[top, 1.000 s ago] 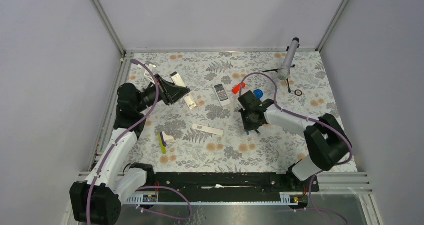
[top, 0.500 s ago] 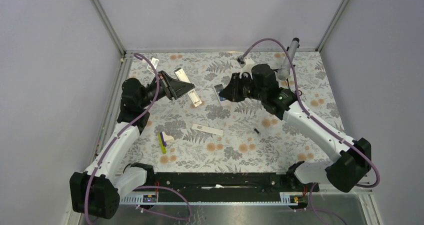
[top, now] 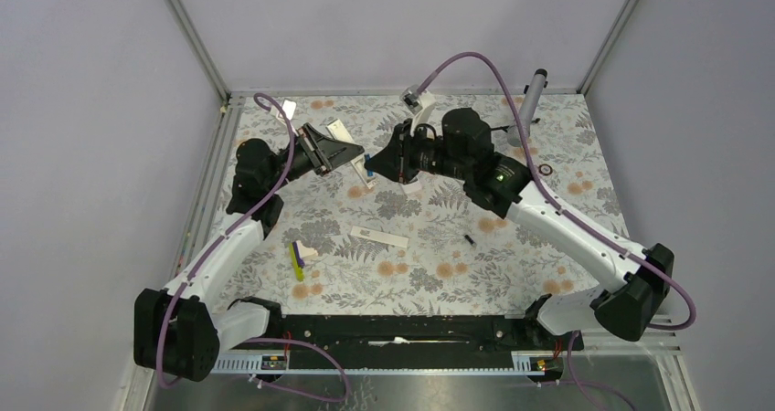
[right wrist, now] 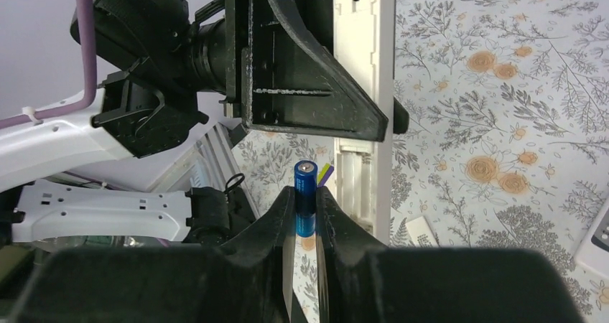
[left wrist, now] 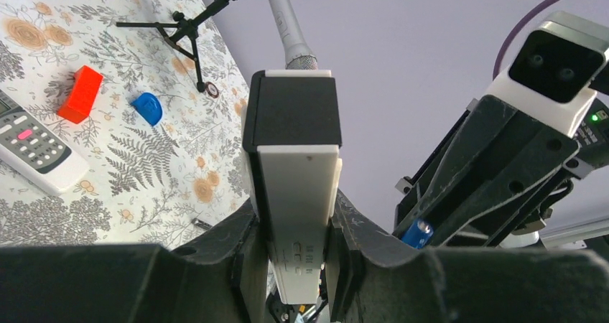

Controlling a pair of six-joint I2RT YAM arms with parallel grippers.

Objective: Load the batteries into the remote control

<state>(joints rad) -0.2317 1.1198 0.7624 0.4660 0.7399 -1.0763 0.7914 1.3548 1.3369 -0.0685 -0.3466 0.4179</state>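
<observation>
Left gripper (left wrist: 294, 226) is clamped on the white remote (left wrist: 298, 172), holding it off the mat with the black end pointing away. The open battery bay faces the right arm. Right gripper (right wrist: 307, 207) pinches the blue battery (right wrist: 305, 190) upright between its fingertips. The battery is just beside the bay and not seated; can't tell if it touches. Other battery (top: 468, 239) lies on the mat under the right arm, too small for detail. A grey handset (left wrist: 32, 147) lies buttons up on the mat, near a red block (left wrist: 80, 93) and a blue cap (left wrist: 147, 108).
</observation>
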